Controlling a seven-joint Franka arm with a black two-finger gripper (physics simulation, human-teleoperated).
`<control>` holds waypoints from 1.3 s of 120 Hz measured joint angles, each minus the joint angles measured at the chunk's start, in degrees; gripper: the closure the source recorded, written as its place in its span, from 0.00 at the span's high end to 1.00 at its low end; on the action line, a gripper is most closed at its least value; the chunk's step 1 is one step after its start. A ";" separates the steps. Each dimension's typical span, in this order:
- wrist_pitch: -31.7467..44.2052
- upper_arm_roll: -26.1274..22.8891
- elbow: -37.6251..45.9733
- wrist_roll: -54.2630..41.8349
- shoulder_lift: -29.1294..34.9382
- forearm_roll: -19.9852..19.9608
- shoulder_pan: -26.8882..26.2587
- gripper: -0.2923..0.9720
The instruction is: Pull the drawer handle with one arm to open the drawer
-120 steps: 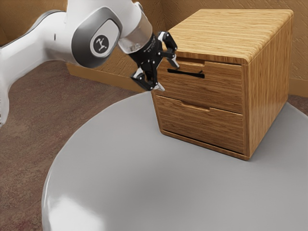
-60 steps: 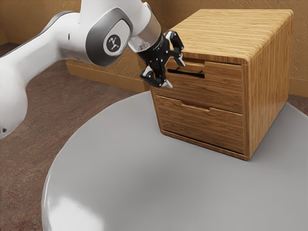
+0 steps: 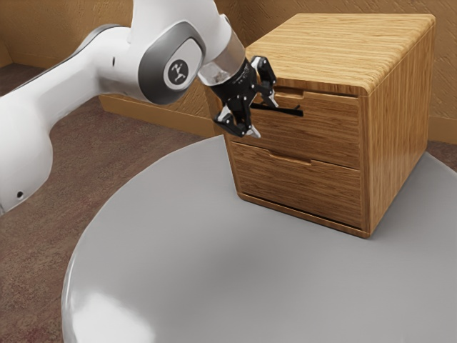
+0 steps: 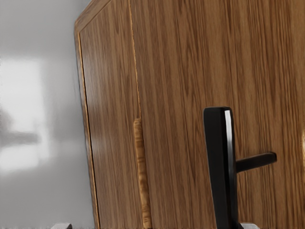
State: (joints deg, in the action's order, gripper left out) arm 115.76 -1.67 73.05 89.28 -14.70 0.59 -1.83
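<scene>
A wooden cabinet (image 3: pixel 343 50) with two drawers stands on the round grey table (image 3: pixel 214 271). The top drawer (image 3: pixel 321 136) carries a black bar handle (image 3: pixel 282 110), and its front lies flush with the cabinet face. My gripper (image 3: pixel 263 118) is open at the handle's end nearest the exterior view's left. One finger is above the bar and one below, and I see no grip on it. In the wrist view the black handle (image 4: pixel 218 167) stands close ahead of my hand, against the drawer front (image 4: pixel 190 71).
The lower drawer (image 3: pixel 300 182) has a wooden lip (image 4: pixel 141 171) as its pull and looks shut. The grey tabletop (image 4: pixel 38 95) spreads out in front of the cabinet. A brown floor (image 3: pixel 64 179) and wooden wall panels surround the table.
My arm has swung toward the exterior view's right, carrying the open gripper from beside the cabinet's corner onto the end of the top handle. The drawer has not moved.
</scene>
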 joint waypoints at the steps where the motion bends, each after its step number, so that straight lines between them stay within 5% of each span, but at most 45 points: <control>1: -0.02 -0.01 0.00 0.00 0.02 0.00 0.00 0.53; 52: -0.60 -0.01 0.36 0.31 1.32 0.11 -0.19 0.20; 156: -0.20 -0.36 16.63 0.76 14.93 -0.52 -0.33 0.15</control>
State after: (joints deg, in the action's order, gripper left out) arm 115.56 -2.03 89.68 90.04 0.22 0.08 -2.16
